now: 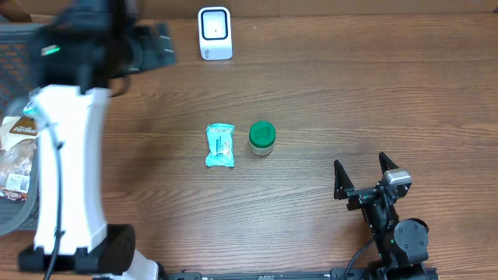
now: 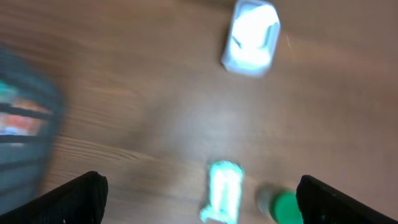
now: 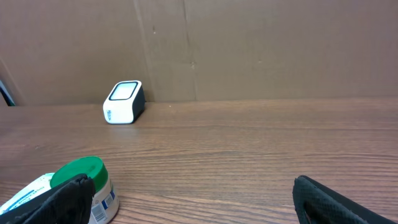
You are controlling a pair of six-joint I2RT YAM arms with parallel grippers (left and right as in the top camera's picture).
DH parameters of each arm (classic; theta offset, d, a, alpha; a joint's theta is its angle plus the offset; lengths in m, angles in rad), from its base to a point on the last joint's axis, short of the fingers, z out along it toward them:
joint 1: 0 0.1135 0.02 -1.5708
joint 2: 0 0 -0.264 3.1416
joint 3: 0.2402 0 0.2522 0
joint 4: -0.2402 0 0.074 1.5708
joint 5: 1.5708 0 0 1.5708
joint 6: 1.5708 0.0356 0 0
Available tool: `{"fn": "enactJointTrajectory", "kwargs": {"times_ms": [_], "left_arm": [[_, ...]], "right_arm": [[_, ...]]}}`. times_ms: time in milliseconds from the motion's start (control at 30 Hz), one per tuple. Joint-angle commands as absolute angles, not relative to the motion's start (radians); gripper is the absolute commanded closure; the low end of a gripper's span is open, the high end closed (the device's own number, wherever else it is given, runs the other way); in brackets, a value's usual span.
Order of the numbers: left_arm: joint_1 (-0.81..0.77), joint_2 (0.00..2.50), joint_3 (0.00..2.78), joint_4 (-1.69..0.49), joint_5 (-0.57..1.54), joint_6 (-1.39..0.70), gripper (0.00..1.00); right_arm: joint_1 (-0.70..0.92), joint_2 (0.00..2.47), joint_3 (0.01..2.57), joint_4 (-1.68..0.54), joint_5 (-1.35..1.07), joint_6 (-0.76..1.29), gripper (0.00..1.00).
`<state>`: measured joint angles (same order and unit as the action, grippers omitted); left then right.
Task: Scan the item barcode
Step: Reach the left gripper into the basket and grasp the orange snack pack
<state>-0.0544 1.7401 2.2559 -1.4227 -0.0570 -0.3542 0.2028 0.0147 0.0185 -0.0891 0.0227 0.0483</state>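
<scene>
A teal packet (image 1: 220,145) lies flat mid-table, with a small green-lidded jar (image 1: 262,138) just to its right. The white scanner (image 1: 215,33) stands at the back edge. My left gripper (image 2: 202,190) hangs open high above the table. Its view is blurred, with the packet (image 2: 224,190) and jar (image 2: 283,205) below and nothing between the fingers. My right gripper (image 1: 360,165) rests open near the front right, empty. In its view the jar (image 3: 84,190), its barcode label showing, sits by the left finger (image 3: 65,199), and the scanner (image 3: 123,102) is far back.
A dark wire basket (image 1: 15,47) holding snack packets (image 1: 15,148) sits at the left edge, partly under the left arm's white body (image 1: 74,171). A cardboard wall (image 3: 261,43) backs the table.
</scene>
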Motion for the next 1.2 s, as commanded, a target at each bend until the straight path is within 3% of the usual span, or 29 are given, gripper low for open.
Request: {"fn": "enactJointTrajectory", "kwargs": {"times_ms": [0,333,767,1167], "left_arm": [[0.088,1.711,2.288,-1.427,-0.093,-0.290,0.00],[0.476,1.734,2.260,-1.318,0.082,-0.211,0.13],[0.586,1.747,1.919,-1.066,0.075,-0.124,0.17],[0.649,1.767,1.664,-0.834,0.083,0.091,0.16]], "right_arm": [[0.202,0.003,0.008,-0.083,0.018,0.044,0.00],[0.202,0.003,0.008,-0.083,0.018,0.044,0.00],[0.202,0.003,0.008,-0.083,0.018,0.044,0.00],[0.202,0.003,0.008,-0.083,0.018,0.044,0.00]]}}
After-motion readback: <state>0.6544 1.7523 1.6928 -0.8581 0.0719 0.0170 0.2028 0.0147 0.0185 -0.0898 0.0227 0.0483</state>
